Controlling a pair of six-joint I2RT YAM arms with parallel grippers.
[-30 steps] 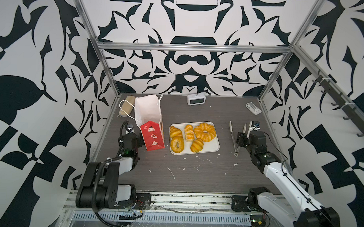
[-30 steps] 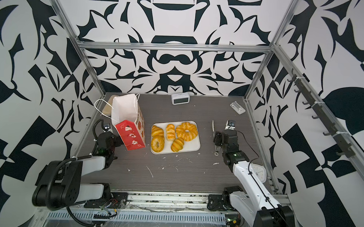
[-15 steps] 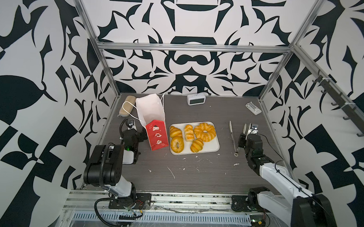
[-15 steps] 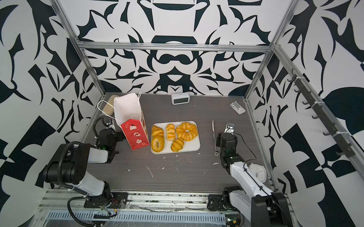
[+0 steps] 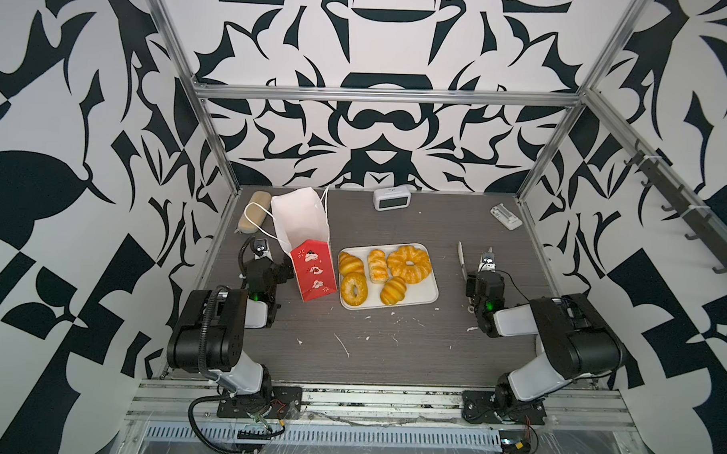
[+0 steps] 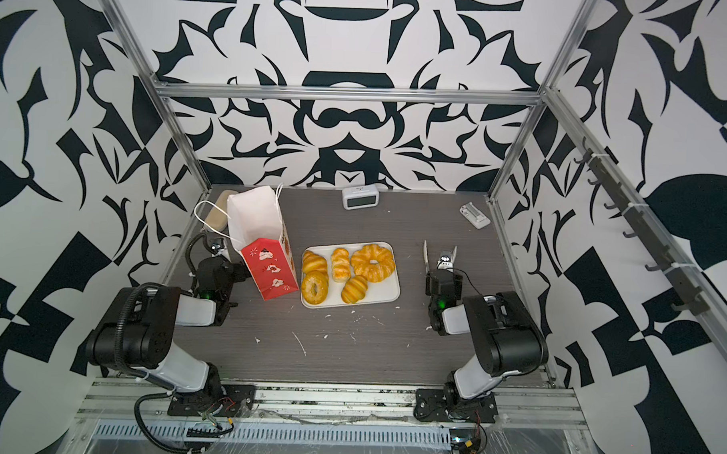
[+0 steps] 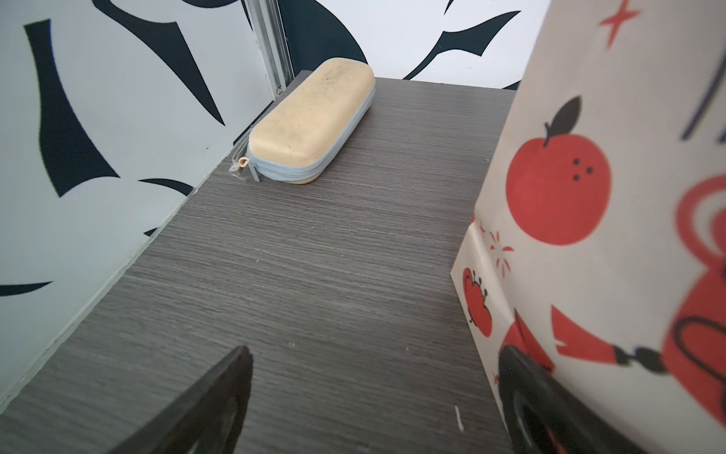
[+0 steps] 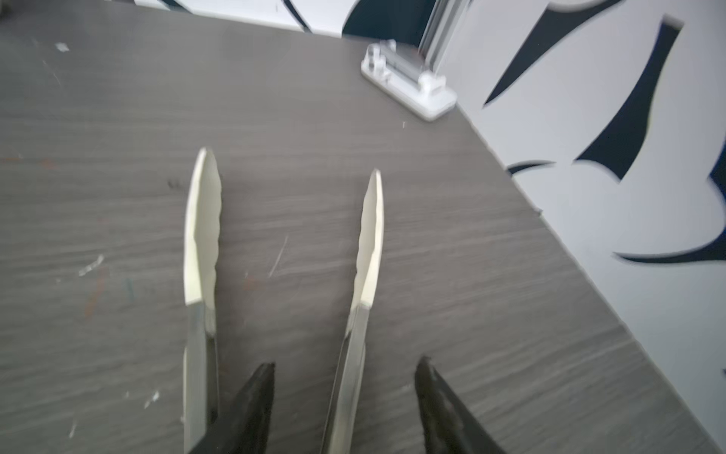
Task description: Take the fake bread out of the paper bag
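**Fake bread on the tray, bag standing against the left gripper's side**

All five pieces of the fake bread (image 5: 378,267) lie on the white tray (image 5: 428,294), between the two grippers and on the far side of the paper bag (image 5: 312,272) from the left gripper (image 7: 375,353). The bag stands tilted with its mouth open, its lower wall right at that gripper's inner finger (image 7: 522,393). The left gripper is spread wide, with only bare table (image 7: 314,275) between its fingers. A tan zippered case (image 7: 310,122) lies ahead of it by the wall. The right gripper (image 8: 346,361) sits low, its jaws partly apart astride one arm of the metal tongs (image 8: 202,236), clamping nothing. A small white clip (image 8: 408,84) lies ahead of it.
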